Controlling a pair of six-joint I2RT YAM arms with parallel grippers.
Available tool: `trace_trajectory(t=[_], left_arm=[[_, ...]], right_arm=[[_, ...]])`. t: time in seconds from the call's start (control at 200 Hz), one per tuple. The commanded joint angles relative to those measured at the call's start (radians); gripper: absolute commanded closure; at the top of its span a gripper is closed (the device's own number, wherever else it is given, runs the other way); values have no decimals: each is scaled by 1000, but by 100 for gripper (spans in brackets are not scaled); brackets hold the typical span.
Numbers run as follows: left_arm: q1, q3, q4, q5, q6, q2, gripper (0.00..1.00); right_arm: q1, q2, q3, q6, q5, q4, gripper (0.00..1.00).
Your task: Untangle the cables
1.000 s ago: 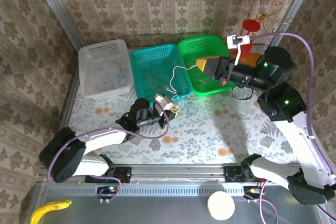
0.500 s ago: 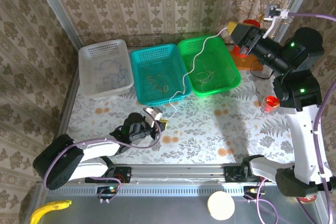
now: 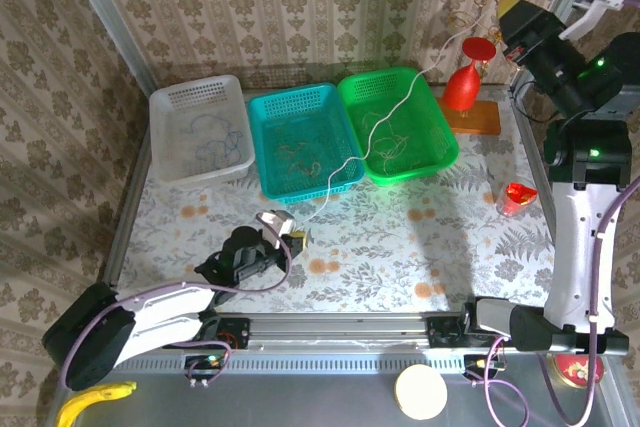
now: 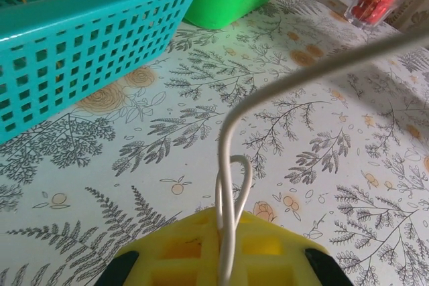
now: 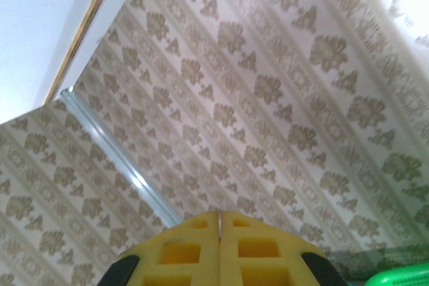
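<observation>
We see the left gripper [image 4: 224,236] closed on the pale cream thin cable [image 3: 366,143], low over the floral table [image 3: 400,247]. This cable rises across the green plastic basket [image 3: 445,127] to the closed right gripper [image 3: 508,5], which is high.

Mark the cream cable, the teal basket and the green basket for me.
cream cable [image 4: 223,145]: left wrist view, upright stretch below its bend.
teal basket [image 3: 300,190]: top external view, near wall.
green basket [image 3: 420,169]: top external view, near wall.
</observation>
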Motion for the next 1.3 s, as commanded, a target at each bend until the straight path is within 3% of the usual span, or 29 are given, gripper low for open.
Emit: trace_trajectory(t=[0.0,0.135,0.27,0.375,0.48,0.645,1.095,1.175,1.295], left_arm=[[5,-25,-58,-38,-20,-51,100],[6,-33,-94,-45,-17,-97,100],[7,-23,-120,-44,-8,-132,100],[7,13,-145,-35,9,-146,100],[6,63,-163,-22,24,-139,100],[6,137,-161,9,43,-100,83],[4,275,-143,36,51,26,22],[3,294,-153,31,48,32,1],[4,309,-166,33,43,30,0]], right_arm=[[-57,1,25,71,23,75,100],[-127,-2,18,142,-3,124,100],[-131,13,24,180,-66,163,100],[-87,27,31,197,-140,196,100],[22,34,63,119,-173,154,100],[142,69,148,33,-172,82,100],[162,292,389,14,-135,72,100],[162,332,416,-16,-121,66,100],[162,372,428,-56,-93,73,100]])
